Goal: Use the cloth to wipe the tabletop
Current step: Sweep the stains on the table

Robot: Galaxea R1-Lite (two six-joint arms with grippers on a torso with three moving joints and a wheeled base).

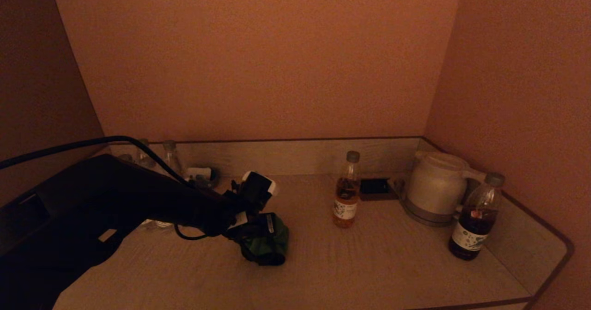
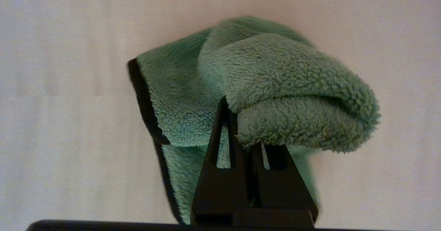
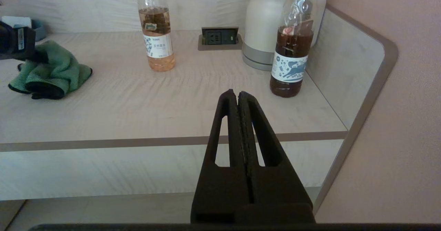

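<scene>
A green fleece cloth (image 1: 268, 241) lies bunched on the pale wooden tabletop (image 1: 369, 264), left of centre. My left gripper (image 1: 258, 234) points down onto it and is shut on a fold of it. In the left wrist view the cloth (image 2: 268, 86) bulges over the closed black fingers (image 2: 220, 148), with the tabletop (image 2: 69, 103) behind. The cloth also shows in the right wrist view (image 3: 55, 71). My right gripper (image 3: 237, 95) is shut and empty, parked off the table's front edge, out of the head view.
An orange-drink bottle (image 1: 347, 191) stands mid-table. A white kettle (image 1: 436, 185) and a dark-drink bottle (image 1: 475, 217) stand at the right. A socket panel (image 1: 375, 187) lies in the top at the back. Clear bottles (image 1: 168, 160) stand back left. Walls close three sides.
</scene>
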